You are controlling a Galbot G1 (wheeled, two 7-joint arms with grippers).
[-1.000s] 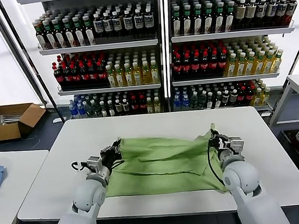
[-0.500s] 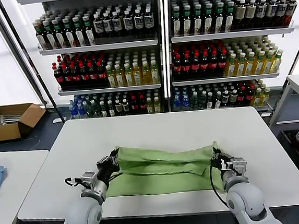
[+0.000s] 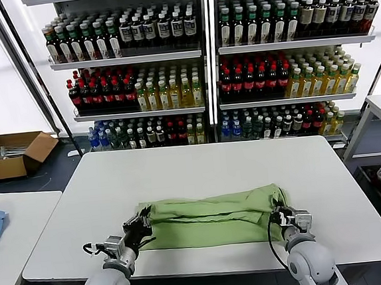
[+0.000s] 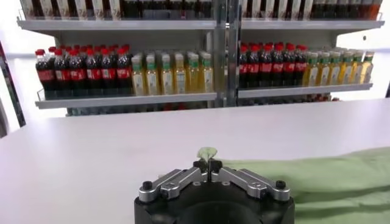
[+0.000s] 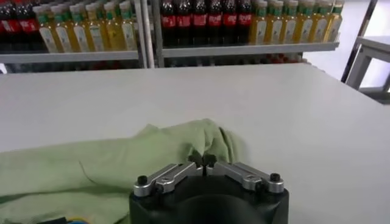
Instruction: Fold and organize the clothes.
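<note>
Jaws on both sides pressed together, each pinching shirt cloth. Left gripper (image 3: 143, 221) holds the left end of the green shirt (image 3: 210, 211); right gripper (image 3: 281, 213) holds the right end. Shirt lies as a folded band on the desk (image 3: 199, 162), near the front edge, long axis running left to right between the arms. Neither arm nearer; next move likely needs both together.

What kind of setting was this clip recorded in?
Probably a mock shop or retail test lab: shelving packed with rows of bottled drinks stands behind a plain white table, where both grippers hold a green polo shirt. An open cardboard box sits on the floor.
</note>
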